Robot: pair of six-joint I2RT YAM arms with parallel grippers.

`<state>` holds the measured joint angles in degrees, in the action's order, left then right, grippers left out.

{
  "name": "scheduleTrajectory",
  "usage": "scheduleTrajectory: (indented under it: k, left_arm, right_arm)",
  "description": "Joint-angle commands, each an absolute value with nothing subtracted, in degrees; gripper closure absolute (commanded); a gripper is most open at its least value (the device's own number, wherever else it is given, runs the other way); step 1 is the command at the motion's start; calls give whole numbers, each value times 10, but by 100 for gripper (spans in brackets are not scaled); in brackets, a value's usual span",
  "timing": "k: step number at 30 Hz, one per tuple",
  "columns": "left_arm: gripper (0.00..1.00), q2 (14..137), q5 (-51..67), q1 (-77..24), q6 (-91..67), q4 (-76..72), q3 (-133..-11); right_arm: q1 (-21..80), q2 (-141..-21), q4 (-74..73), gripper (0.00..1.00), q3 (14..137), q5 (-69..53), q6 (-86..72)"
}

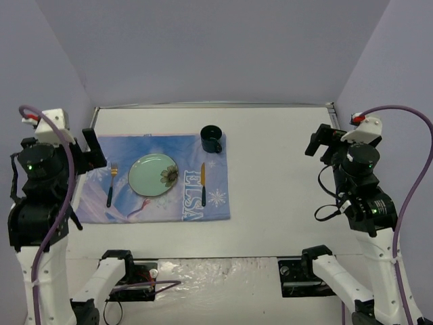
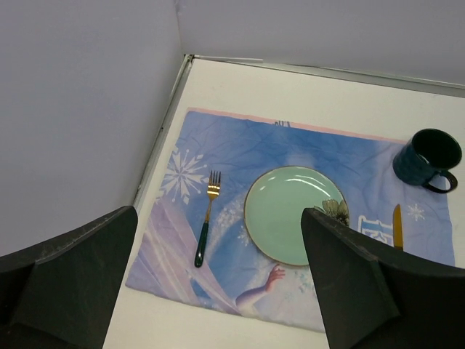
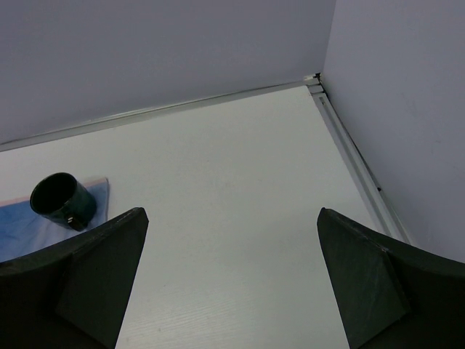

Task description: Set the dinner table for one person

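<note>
dinner table [image 1: 284,169]: white, runs under both arms. Blue placemat [image 1: 193,152] on its left half carries 1 green plate [image 1: 153,174], fork [image 1: 111,184] left of it, knife [image 1: 202,184] right, dark mug [image 1: 211,139] at the far-right corner. left gripper [image 2: 218,218] fingers wide, empty, above the mat. right gripper [image 3: 232,214] wide, empty, over bare table.

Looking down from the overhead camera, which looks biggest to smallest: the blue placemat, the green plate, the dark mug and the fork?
1. blue placemat
2. green plate
3. dark mug and fork: too close to rank. The fork is longer but thin, the mug shorter but broader.
</note>
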<state>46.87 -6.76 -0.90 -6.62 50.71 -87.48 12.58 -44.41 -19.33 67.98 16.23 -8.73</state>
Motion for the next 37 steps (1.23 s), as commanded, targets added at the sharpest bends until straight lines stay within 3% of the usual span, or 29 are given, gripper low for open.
scheduleTrajectory:
  k: [1,12,37]
  left_arm:
    - [7,407,-140,-30,-93,533,-828]
    - [5,267,-221,-88,-128,545,-713]
    - [3,183,-227,-96,-146,609,-695]
  right_arm:
    - [133,-414,-135,0,669,180,-83]
    - [134,-370,-114,0,623,182,-79]
    - [134,-321,-91,0,550,191,-90]
